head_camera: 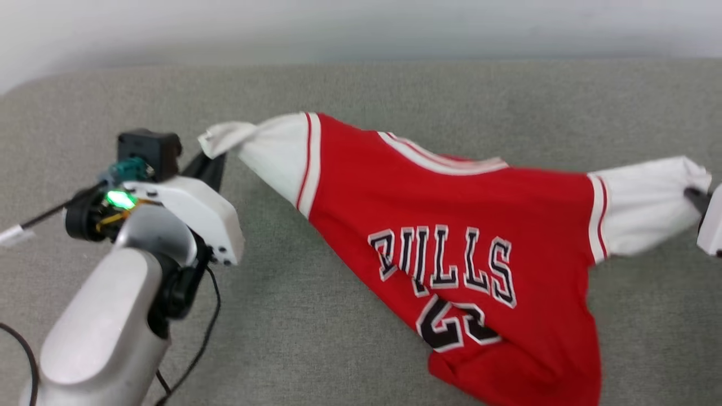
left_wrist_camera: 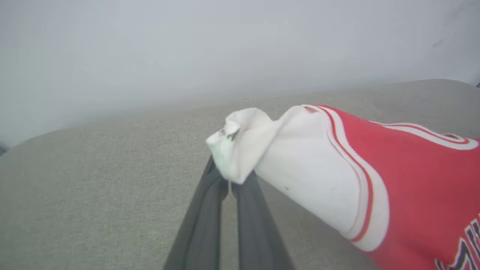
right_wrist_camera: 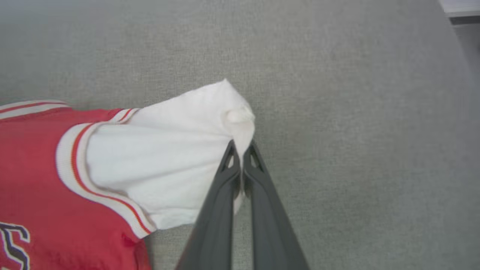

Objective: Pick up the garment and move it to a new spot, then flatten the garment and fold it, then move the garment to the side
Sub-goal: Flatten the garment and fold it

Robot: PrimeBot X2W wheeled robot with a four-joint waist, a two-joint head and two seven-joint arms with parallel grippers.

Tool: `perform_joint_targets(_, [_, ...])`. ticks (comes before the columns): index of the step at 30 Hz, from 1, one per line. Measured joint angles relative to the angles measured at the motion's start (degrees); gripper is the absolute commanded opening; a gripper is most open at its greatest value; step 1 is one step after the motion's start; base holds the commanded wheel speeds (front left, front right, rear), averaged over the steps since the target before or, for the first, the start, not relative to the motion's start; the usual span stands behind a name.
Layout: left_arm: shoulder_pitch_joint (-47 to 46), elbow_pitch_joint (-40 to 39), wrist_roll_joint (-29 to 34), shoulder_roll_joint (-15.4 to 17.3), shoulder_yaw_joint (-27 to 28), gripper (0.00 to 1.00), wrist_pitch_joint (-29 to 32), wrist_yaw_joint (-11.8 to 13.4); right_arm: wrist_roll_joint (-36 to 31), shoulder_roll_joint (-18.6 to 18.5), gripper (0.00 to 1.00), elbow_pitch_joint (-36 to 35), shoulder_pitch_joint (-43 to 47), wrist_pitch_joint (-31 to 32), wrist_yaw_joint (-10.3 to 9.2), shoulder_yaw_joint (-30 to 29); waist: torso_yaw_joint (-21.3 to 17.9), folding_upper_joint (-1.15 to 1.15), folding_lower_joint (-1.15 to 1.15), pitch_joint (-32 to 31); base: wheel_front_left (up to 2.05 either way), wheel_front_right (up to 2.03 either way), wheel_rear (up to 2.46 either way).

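Quick update from my remote seat. In the head view the garment (head_camera: 451,225) is strung out across the grey fabric surface (head_camera: 293,327), front side up, black block lettering readable. One white sleeve points to about 10 o'clock, the other to 3 o'clock, and the red body sags down toward 5 o'clock, where the hem runs off the frame. I can't tell whether the lower part touches the surface or hangs just over it.

The left gripper (head_camera: 217,160) sits at 9 o'clock of the jersey and is clamped on the bunched tip of the near sleeve. In its wrist view the two dark fingers (left_wrist_camera: 202,225) meet right under the crumpled white cuff.

The right gripper (head_camera: 695,198) is at the 3 o'clock edge, pinched tight on the end of the other sleeve; its wrist view shows the cloth squeezed between the fingertips.

There's a green light (head_camera: 118,198) glowing on the left wrist, with black cables (head_camera: 210,321) trailing toward 6 o'clock.
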Motion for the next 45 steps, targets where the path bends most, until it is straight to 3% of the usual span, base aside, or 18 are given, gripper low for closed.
perform_joint_targets(9, [-11.79, 8.99, -0.43, -2.23, 2.01, 0.0, -3.37, -2.05, -3.09, -2.58, 0.0, 0.49, -8.41, -7.86, 0.01, 4.0, -1.02, 0.0, 0.0, -5.53, 0.0, 0.0, 0.0])
perform_joint_targets(16, [-24.54, 20.01, -1.38, -4.89, 3.52, 0.0, -7.66, -5.19, -5.5, -3.41, 0.0, 4.08, -20.07, -15.46, 0.01, 5.71, -1.25, 0.0, 0.0, -4.43, 0.0, 0.0, 0.0])
perform_joint_targets(31, [-53.87, 31.97, 2.1, -2.75, 7.34, 0.0, -21.15, -8.21, -7.92, -4.26, 0.0, 8.15, -49.3, -30.21, 0.02, 11.35, -2.96, 0.0, 0.0, 8.88, 0.0, 0.0, 0.0])
perform_joint_targets(38, [-61.33, 35.15, 3.2, -1.66, 7.25, 0.0, -23.4, -9.26, -6.64, -4.1, 0.0, 11.12, -55.67, -33.99, 0.02, 15.25, -4.03, 0.0, 0.0, 15.65, 0.0, 0.0, 0.0])
perform_joint_targets(45, [-61.29, 38.62, 2.64, -1.93, 7.12, 0.0, -24.94, -10.31, -4.43, -3.22, 0.0, 15.45, -56.27, -36.55, 0.02, 19.17, -4.6, 0.0, 0.01, 20.76, 0.0, 0.0, 0.0])
